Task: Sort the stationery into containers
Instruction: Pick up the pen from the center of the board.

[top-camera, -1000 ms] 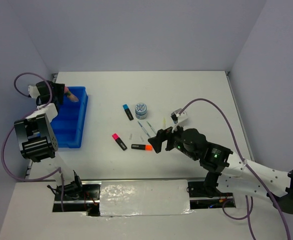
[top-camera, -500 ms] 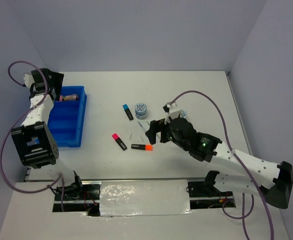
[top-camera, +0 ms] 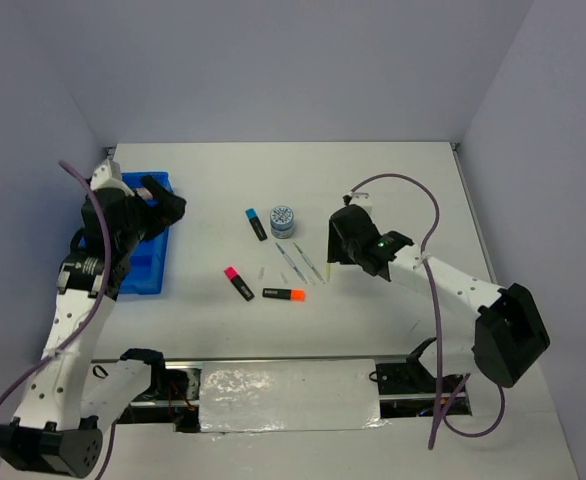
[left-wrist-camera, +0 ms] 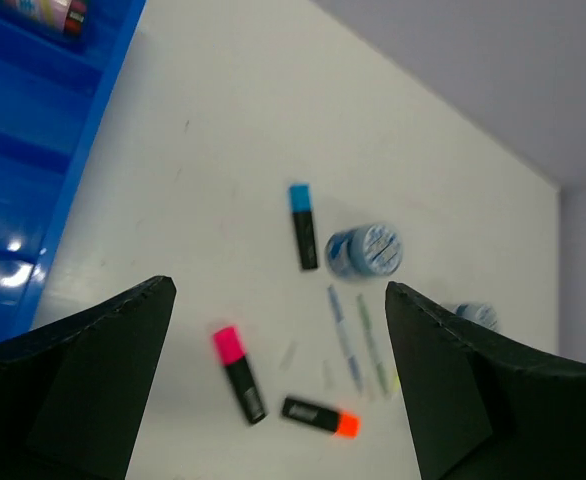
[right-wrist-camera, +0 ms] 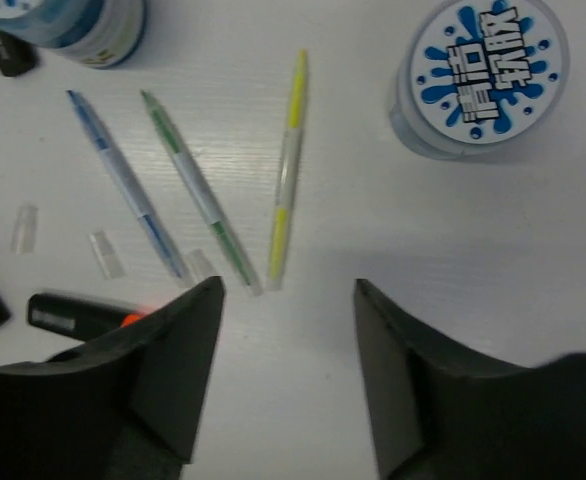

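The blue compartment tray [top-camera: 139,266] sits at the left, and a pink tube [left-wrist-camera: 53,10] lies in its far compartment. My left gripper [top-camera: 163,205] hangs open and empty above the tray's right rim. On the table lie the blue-capped highlighter [top-camera: 256,224], pink-capped highlighter [top-camera: 239,283], orange-capped highlighter [top-camera: 284,294], two thin pens [right-wrist-camera: 128,185] [right-wrist-camera: 198,195] and a yellow stick [right-wrist-camera: 286,165]. One lidded jar [top-camera: 283,220] stands beside them, another [right-wrist-camera: 478,70] further right. My right gripper [right-wrist-camera: 288,290] hovers open just short of the yellow stick's near end, holding nothing.
Three small clear caps [right-wrist-camera: 105,253] lie loose near the pens. The blue tray's wall [left-wrist-camera: 68,230] borders the left of the white table. Grey walls close the table on the far, left and right sides.
The left arm has swung from the tray's far end towards the table middle, leaving the pink tube in the tray. The right gripper has moved from the orange highlighter to the yellow stick, its jaws narrowing slightly.
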Motion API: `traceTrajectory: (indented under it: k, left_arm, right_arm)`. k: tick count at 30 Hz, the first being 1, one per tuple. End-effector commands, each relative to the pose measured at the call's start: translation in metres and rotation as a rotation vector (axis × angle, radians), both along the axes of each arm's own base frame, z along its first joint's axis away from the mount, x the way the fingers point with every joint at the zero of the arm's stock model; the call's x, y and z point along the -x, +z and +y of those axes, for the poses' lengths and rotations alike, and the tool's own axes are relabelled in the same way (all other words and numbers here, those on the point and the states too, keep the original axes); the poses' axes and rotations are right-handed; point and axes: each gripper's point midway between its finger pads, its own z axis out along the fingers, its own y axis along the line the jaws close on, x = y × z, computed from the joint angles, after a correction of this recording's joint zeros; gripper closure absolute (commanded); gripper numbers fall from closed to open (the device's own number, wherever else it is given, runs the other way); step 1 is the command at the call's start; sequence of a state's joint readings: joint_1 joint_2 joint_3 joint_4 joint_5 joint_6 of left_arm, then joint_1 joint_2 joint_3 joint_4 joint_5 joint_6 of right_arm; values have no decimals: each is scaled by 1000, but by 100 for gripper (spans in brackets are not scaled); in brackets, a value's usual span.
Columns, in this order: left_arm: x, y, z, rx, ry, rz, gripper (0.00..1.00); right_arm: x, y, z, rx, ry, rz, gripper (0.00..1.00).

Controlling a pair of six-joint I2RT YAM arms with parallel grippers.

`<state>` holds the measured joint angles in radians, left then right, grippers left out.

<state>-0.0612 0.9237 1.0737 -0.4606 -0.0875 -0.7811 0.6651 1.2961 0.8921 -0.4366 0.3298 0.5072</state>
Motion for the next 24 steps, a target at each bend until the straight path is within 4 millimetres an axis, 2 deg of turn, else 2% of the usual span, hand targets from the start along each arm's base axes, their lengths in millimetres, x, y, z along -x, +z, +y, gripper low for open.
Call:
traceTrajectory:
  k: [1,2,4,5,7,8,11,19,24]
  left_arm:
    - [36,-45,0,-207,-125,133,1]
    - [46,-54,-1,-257,-175,137,1]
    - [58,-68,2,-301,-203,172,1]
    - [62,-75,7,-314,-182,188,1]
    - [64,-70,1,-309,-199,142,1]
    - [65,-66,-9,-297,-254,111,1]
    - [66,-68,-9,-292,-247,101,1]
    - [69,-68,-10,-289,-239,97,1]
    - [68,-69,-12,-288,-252,95,1]
  right_arm:
    - [-19,4,-2,-27,-24,-4,43]
    - [-24,-7,-2,-5,-24,21,48]
    - [-30,-14,4,5,-9,45,57]
    - [-32,-31,4,36,-9,87,57]
    - [-39,-37,5,58,-23,104,57]
    - [-42,-49,3,68,-33,130,57]
    - [-51,-55,6,53,-33,145,56]
    - [-56,-79,10,75,-23,198,56]
    - [-56,-79,14,49,-19,195,55]
